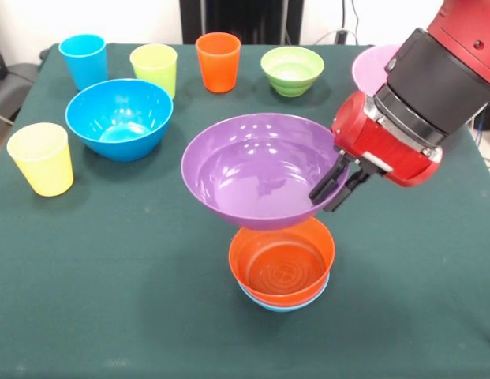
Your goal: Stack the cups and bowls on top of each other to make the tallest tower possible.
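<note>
Gripper: gripper (337, 183) clamped on rim of glossy round purple bowl (256, 170).
Purple bowl: tilted, just above orange bowl (282, 267).
Tower: orange bowl nested in light-blue bowl (286, 304), on green cloth (110, 292).

The glossy round pink plastic bowl (372, 67) shows only as a curved sliver, the rest hidden behind the red and black arm (434, 87), which is itself cut off by the top and right edges. The small light-blue plastic bowl (284, 305) is visible only as a thin rim beneath the small orange plastic bowl (282, 264) nested in it. The wide purple plastic bowl (260, 170) covers the orange bowl's far rim.
</note>
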